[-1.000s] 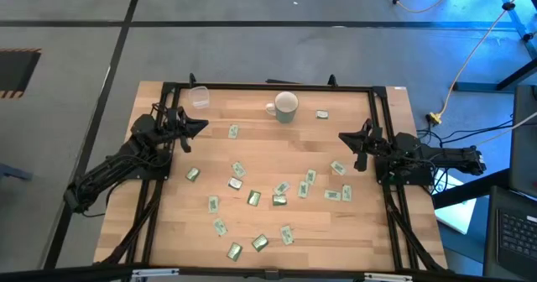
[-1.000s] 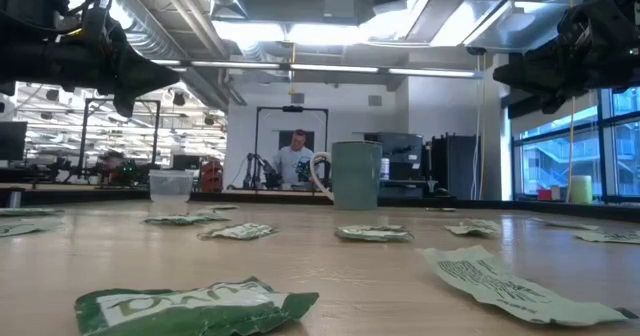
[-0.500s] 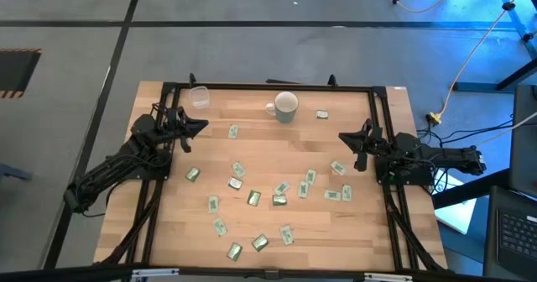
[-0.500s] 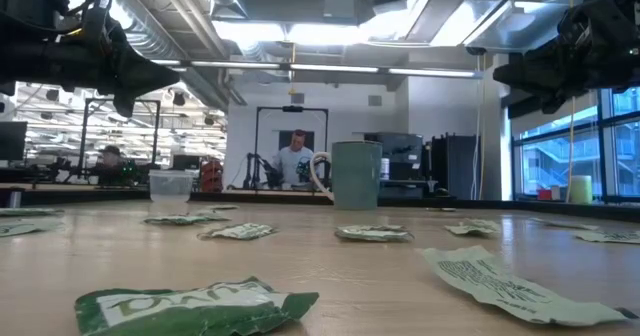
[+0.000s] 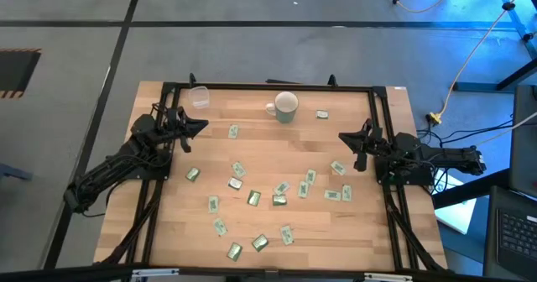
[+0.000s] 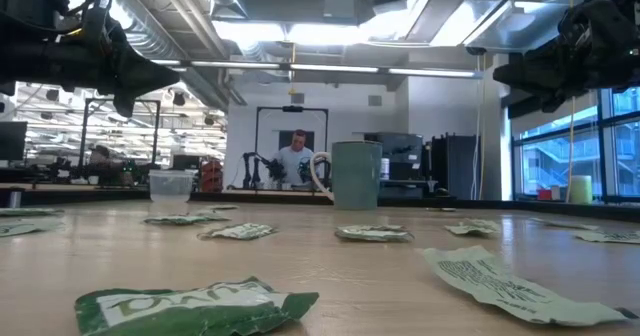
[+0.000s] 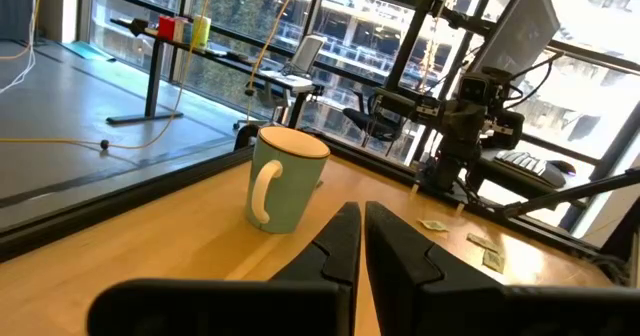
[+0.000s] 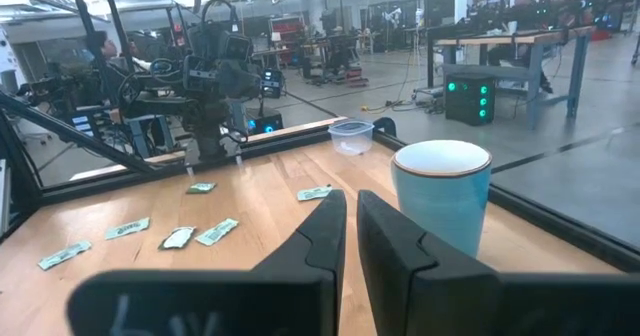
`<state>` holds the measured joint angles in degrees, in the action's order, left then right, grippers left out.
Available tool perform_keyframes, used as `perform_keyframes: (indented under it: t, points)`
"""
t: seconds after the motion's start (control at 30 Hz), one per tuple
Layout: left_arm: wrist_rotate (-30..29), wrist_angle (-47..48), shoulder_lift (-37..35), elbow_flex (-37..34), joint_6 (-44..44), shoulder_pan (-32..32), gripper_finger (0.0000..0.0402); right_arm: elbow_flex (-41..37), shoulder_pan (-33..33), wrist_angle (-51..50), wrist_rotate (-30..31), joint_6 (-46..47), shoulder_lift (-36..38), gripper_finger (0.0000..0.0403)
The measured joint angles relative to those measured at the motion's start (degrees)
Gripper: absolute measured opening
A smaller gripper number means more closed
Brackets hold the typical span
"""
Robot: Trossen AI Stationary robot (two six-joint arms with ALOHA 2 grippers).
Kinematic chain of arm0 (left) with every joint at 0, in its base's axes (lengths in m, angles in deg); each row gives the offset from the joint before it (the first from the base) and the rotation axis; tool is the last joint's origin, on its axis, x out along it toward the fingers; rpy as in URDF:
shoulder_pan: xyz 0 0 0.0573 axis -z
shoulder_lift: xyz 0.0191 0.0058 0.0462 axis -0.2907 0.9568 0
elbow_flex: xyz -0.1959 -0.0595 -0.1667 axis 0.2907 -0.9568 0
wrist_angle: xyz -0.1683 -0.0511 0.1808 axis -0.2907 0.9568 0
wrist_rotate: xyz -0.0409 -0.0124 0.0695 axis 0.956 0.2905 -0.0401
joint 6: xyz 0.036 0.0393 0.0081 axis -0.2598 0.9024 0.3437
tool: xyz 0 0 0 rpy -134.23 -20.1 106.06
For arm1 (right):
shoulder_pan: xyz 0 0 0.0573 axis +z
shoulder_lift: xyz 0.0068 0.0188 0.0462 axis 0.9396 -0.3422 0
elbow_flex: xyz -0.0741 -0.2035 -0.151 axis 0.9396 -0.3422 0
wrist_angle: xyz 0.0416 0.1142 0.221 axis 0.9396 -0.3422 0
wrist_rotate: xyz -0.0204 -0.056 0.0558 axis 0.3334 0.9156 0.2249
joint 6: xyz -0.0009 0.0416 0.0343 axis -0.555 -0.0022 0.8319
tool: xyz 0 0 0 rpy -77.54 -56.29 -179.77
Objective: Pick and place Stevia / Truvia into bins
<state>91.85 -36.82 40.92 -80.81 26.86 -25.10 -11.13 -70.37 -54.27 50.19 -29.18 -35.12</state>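
Wooden table (image 5: 277, 240) with scattered sachets (image 5: 253, 198), mug (image 5: 286, 107), clear cup (image 5: 198, 96); both side grippers' jaws together, empty.

no legible text, sachet (image 6: 190, 308) printing too blurred to read
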Motion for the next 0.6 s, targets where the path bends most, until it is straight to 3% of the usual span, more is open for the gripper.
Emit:
perform_keyframes:
  t: [0.33,0.6]
  points:
    - [-0.02,0.02,-0.02,0.00,0.58,0.00,0.0015,0.00,0.01,0.00,0.00,0.10,0.00,0.0035]
    - [-0.04,0.02,0.00,0.00,12.69,0.00,0.0015,0.00,0.02,0.02,-0.01,4.74,-0.01,0.0035]
